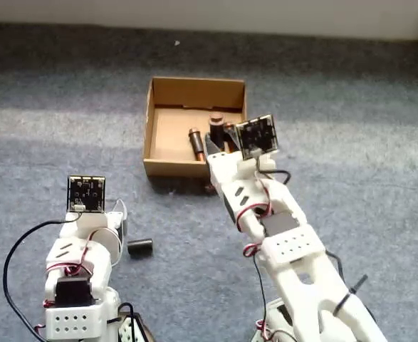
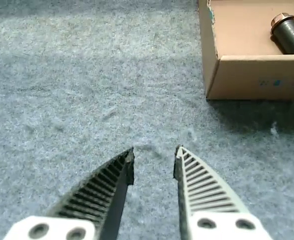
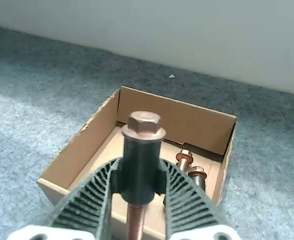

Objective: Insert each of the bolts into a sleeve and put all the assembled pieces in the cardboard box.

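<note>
Grey carpet underneath everything, running to a pale wall at 12 o'clock.

Right arm: stretched from 5 o'clock toward the middle of the high view, ending over the 3 o'clock side of the cardboard box.

Left arm: down at 7 o'clock, well apart from the box, which sits at about 1 o'clock from it.

Box: open on top, just above the centre of the high view.

Right gripper: pinching a dark sleeve with a copper bolt through it. Long axis roughly 6 to 12 in the right wrist view, hex head toward 12 o'clock and away from the wrist, threaded end toward the wrist and cut off by the picture's edge. Held above the box, not touching it.

Left gripper: fingers slightly spread, pinching nothing, above bare carpet.

Inside the box: at least two finished pieces, one partly hidden behind a finger. In the high view one lying along 12 to 6, head at 12.

Loose sleeve: on the carpet at 3 o'clock of the left arm, lying along 9 to 3. Hard to make out whether hollow or filled.
</note>
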